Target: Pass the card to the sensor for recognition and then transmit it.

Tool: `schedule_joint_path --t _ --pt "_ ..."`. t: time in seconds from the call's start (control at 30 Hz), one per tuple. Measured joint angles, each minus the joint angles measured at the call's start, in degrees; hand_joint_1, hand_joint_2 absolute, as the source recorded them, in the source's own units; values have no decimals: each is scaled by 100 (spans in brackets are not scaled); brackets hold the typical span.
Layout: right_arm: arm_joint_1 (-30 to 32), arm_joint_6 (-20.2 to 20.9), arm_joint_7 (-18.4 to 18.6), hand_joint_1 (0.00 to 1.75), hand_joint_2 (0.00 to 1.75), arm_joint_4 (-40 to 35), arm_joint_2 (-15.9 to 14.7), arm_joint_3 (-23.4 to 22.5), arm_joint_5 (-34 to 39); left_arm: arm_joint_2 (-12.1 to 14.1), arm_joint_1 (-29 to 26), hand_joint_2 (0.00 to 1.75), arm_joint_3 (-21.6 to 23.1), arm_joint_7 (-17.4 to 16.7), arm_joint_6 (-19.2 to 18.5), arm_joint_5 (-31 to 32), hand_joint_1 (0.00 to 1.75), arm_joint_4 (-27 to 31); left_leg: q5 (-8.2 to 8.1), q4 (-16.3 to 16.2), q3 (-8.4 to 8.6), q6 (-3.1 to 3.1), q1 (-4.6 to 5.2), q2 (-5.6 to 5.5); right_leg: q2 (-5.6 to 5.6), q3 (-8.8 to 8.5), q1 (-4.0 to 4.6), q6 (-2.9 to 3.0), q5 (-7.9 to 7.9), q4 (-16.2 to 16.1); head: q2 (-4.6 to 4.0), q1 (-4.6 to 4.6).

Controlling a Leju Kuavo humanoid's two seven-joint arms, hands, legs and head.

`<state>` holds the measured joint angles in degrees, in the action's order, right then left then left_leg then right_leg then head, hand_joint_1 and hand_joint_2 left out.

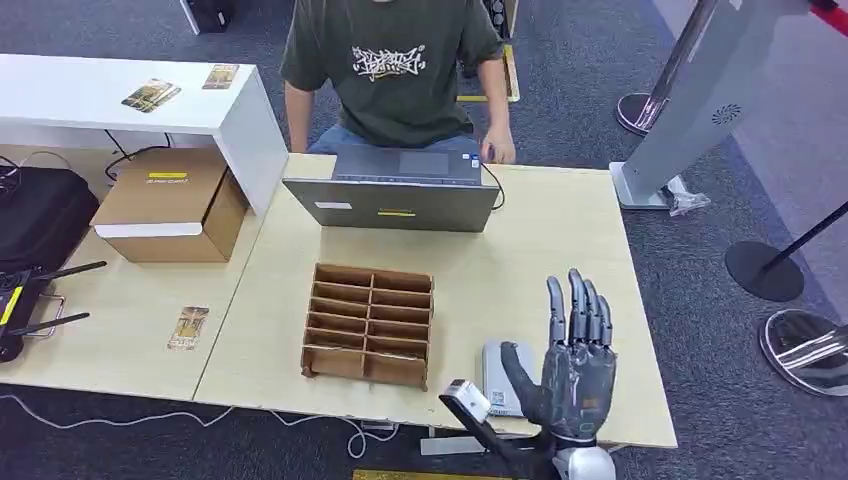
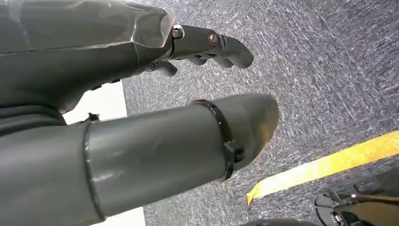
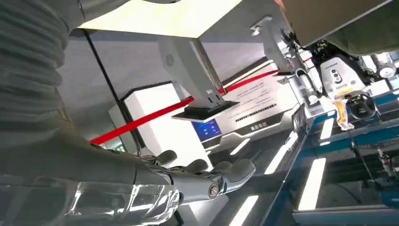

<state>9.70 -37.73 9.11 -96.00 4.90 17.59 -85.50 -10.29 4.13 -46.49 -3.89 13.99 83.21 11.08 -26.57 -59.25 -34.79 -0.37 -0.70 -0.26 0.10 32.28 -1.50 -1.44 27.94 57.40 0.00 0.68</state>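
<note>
A patterned card (image 1: 188,327) lies flat on the left part of the wooden table, far from both hands. The grey flat sensor pad (image 1: 497,366) sits near the table's front edge, partly hidden behind my right hand (image 1: 577,350). That hand is raised above the front right of the table, fingers straight and pointing away from me, holding nothing. In the right wrist view its fingers (image 3: 207,174) are stretched out and bare. My left hand (image 2: 197,47) hangs over grey carpet with its fingers loosely apart and nothing in it.
A brown divided wooden box (image 1: 368,325) stands mid-table, left of the sensor. Behind it is a grey laptop (image 1: 400,190) with a person (image 1: 395,70) seated at it. A cardboard box (image 1: 175,205) stands at the left. Two more cards (image 1: 152,95) lie on the white shelf.
</note>
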Motion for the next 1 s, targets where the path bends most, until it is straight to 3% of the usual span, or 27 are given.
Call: schedule_joint_path --t 0.3,0.53,1.0 --pt "306 -65 -81 0 175 -236 46 2 31 -50 -1 0 -98 52 118 -90 0 0 0 0 0 0 0 1 1 0 0 0 0 0 0 0" --pt "370 256 -262 0 175 -150 142 203 74 -52 -2 0 -131 17 107 -107 0 0 0 2 0 0 -1 1 1 -1 0 0 0 0 0 0" --pt "-269 966 -363 0 175 1045 -37 975 887 -55 -1 0 -138 -114 28 -55 0 0 0 2 0 0 0 2 0 -2 0 0 -1 0 0 -2"
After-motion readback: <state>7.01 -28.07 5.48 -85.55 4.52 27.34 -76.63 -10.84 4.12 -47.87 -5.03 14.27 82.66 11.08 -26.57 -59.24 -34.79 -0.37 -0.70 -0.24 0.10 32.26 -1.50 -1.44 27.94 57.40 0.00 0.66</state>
